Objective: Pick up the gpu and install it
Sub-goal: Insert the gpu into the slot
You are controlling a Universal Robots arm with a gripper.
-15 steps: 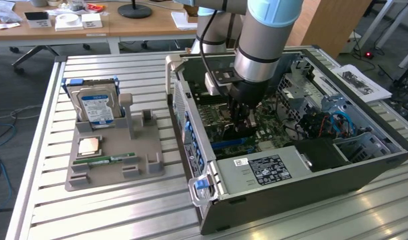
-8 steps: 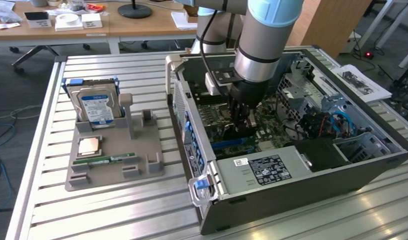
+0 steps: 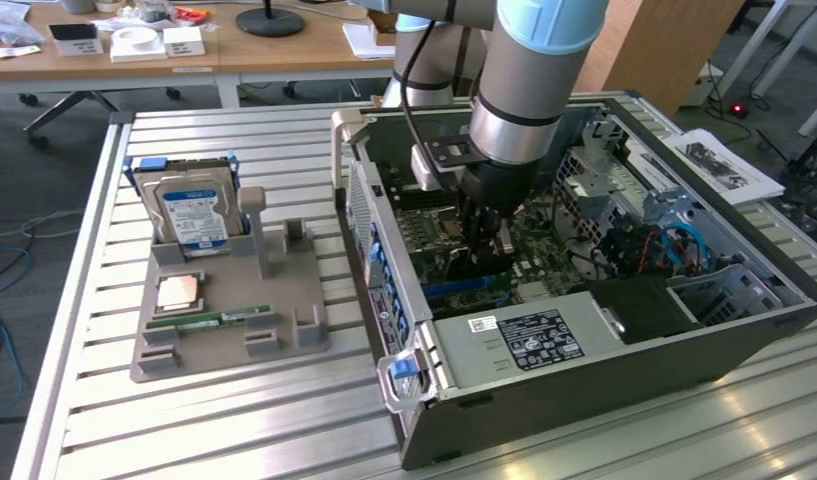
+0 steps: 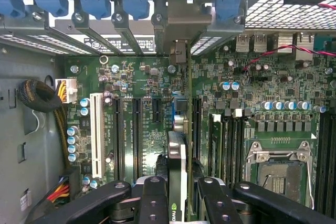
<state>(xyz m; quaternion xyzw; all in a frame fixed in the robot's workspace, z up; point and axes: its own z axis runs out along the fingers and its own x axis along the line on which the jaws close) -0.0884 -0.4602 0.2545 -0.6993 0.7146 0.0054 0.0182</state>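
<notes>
Exterior view first: the slatted counter (image 3: 248,420) carries the open computer case (image 3: 728,340) lying on its side. At nine o'clock from the case, toward the exterior view's left, the grey tray (image 3: 228,345) holds the hard drive (image 3: 188,215). My arm reaches down into the middle of the case, and my claw (image 3: 486,235) hangs low over the motherboard (image 4: 142,82). In the wrist view the gpu (image 4: 177,156) stands on edge between my fingers (image 4: 155,198), and as far as I can judge my claw is closed on it. The card runs away from me to its end bracket (image 4: 181,22), which sits at the rear wall among the blue latches. A sliver of the blue slot (image 4: 172,111) shows beside the card, and the card hides the rest, so I cannot tell whether the edge connector is already in. To do this well, I would hold the card upright and parallel to the slot and line the bracket up with its rear opening. Then I would press straight down with even force along the card's length. A tilt or sideways nudge could jam the connector or scrape the capacitors nearby. I would grip firmly but not crush the board.
</notes>
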